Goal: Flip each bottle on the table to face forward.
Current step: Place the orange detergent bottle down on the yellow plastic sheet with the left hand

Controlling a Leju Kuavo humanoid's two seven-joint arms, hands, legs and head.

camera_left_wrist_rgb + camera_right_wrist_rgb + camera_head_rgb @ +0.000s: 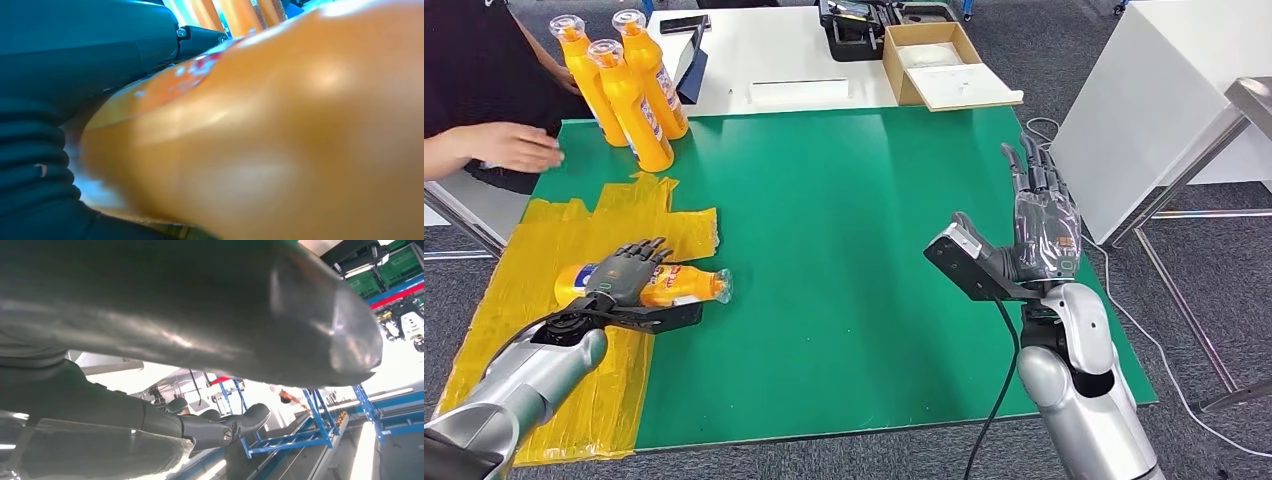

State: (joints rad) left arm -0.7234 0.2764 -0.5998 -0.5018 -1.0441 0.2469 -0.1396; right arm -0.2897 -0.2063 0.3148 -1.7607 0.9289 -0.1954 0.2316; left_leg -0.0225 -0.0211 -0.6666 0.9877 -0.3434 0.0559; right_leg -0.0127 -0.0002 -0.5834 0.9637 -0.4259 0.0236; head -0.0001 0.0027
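At about eight o'clock on the green surface (844,200), my left hand (629,275) is spread just above the lying orange bottle (686,285), cap toward three o'clock, while my right hand (1039,225) hovers spread, holding nothing.

bottle (664,286) mid hidden by left hand (624,272) | wrist view: bottle blurred | person (484,90) cut off at edge

Orange bottle (674,285) sideways (three bottles (629,85) upright)
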